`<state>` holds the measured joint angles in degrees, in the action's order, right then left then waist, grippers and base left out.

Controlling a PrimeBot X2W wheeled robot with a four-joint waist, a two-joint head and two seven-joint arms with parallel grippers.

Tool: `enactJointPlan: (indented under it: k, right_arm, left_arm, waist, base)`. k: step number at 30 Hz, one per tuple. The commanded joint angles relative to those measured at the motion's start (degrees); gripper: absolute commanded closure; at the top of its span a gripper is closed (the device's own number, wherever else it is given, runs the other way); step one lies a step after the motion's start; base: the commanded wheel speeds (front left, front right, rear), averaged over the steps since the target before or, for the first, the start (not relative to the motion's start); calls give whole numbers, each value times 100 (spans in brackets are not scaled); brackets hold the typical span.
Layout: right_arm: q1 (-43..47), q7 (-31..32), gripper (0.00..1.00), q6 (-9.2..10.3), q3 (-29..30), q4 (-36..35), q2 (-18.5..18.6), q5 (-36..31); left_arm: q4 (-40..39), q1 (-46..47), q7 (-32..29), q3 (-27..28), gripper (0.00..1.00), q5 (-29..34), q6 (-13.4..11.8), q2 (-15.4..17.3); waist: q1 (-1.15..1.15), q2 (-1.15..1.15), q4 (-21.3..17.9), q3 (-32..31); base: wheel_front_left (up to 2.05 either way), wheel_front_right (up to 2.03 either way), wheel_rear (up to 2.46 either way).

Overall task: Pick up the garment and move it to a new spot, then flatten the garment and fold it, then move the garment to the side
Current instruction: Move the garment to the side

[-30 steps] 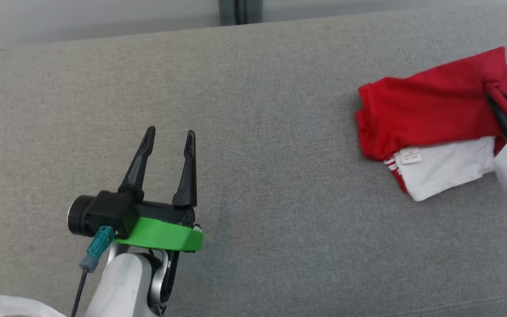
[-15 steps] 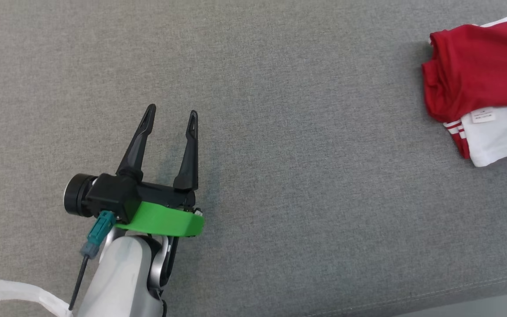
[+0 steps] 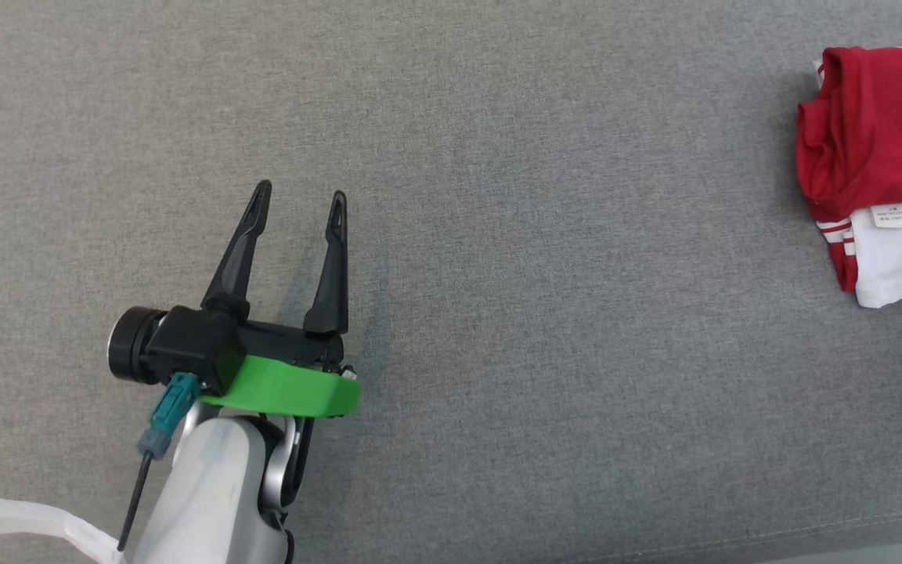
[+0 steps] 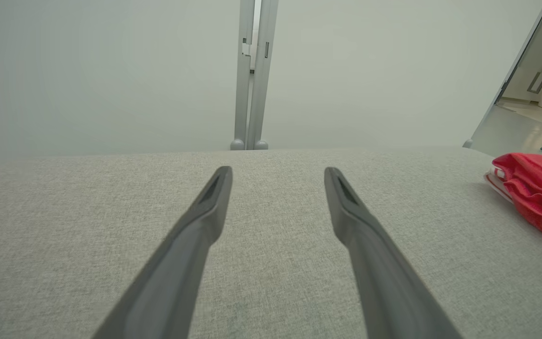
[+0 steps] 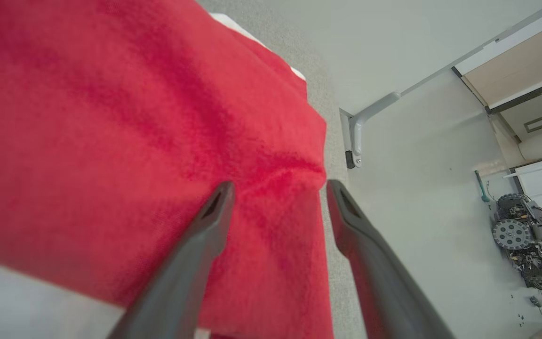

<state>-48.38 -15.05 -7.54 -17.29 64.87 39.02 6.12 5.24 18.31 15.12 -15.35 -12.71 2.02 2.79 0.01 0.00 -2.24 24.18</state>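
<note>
Both grippers stand spread wide, holding nothing. The folded red-and-white garment (image 3: 874,133) lies at the grey couch's (image 3: 537,235) far right, directly under the right gripper (image 5: 278,188) and well apart from the left gripper (image 3: 298,200).

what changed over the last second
The right gripper let go of the red and white garment: it pinched the cloth a second ago, now its fingers stand apart over it. The head camera swung, but the garment really shifted too. The left gripper stayed open above the grey cushion.
</note>
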Motion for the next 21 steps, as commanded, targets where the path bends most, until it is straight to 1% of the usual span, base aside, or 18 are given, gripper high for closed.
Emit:
enactJointPlan:
  k: [1,4,6,9,11,15,21]
  right_arm:
    - [33,-14,0,11,-8,7,-38,-10]
    - [41,-14,0,11,104,-189,-129,45]
    - [143,-14,0,11,216,-458,-197,102]
    - [330,-14,0,11,472,-987,-297,232]
    - [561,-14,0,11,670,-1474,-419,364]
    - [1144,-14,0,10,1112,-2452,-770,685]
    - [2303,-14,0,10,1701,-3994,-1621,920]
  left_arm:
    - [2,7,-1,37,0,21,-12,25]
    - [12,-54,-1,96,0,-29,-15,24]
    - [9,-120,-1,143,0,-78,-17,24]
    - [11,-216,-1,206,0,-173,-29,24]
    - [-10,-320,-1,269,0,-268,-46,24]
    - [-27,-591,-1,396,0,-361,-85,24]
    - [-38,-1039,-1,590,0,-416,-62,23]
  waist:
    - [-1,0,4,-90]
    - [-1,0,-2,-249]
    - [-1,0,0,-398]
    - [-1,0,31,-696]
    - [-1,0,84,-926]
    - [-1,0,190,-1368]
    - [-1,0,287,-1862]
  base:
    - [0,0,0]
    - [0,0,0]
    - [0,0,0]
    - [0,0,0]
    - [0,0,0]
    - [0,0,0]
    - [0,0,0]
